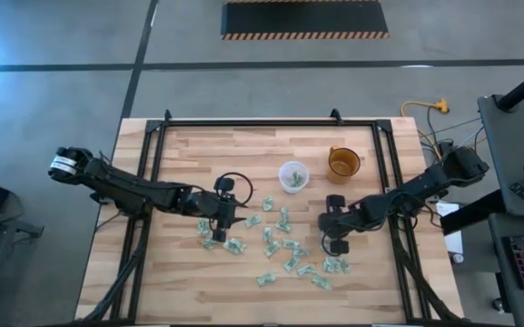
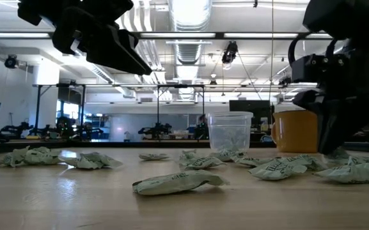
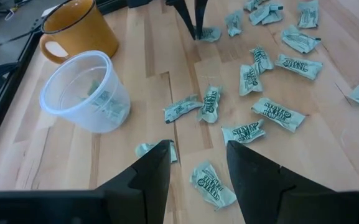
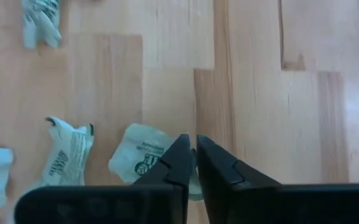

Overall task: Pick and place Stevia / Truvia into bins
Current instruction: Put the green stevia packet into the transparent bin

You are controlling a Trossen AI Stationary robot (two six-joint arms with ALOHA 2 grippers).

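Many pale green and white Stevia sachets point(image 1: 271, 243) lie scattered flat on the wooden table. The clear plastic cup point(image 1: 292, 175) stands upright beyond them and holds a few sachets point(image 3: 104, 102). My left gripper point(image 3: 198, 152) is open and hovers above the left part of the scatter point(image 1: 218, 222), with one sachet point(image 3: 213, 185) on the table below its fingers. My right gripper point(image 4: 195, 146) stands low at the right part of the scatter point(image 1: 334, 243), shut on one sachet point(image 4: 143, 155). My right gripper pinches the sachet by its edge point(image 4: 164, 163), at the side nearest the fingers, between its two fingertips. The fingers point(image 3: 195, 22) come from above, pointing down. The sachet lies flat on the table.
An orange mug point(image 1: 343, 163) stands right of the clear cup, near the far edge. A black metal frame point(image 1: 271, 122) runs round the tabletop. Bare wood shows along the near edge and at the far left of the table.
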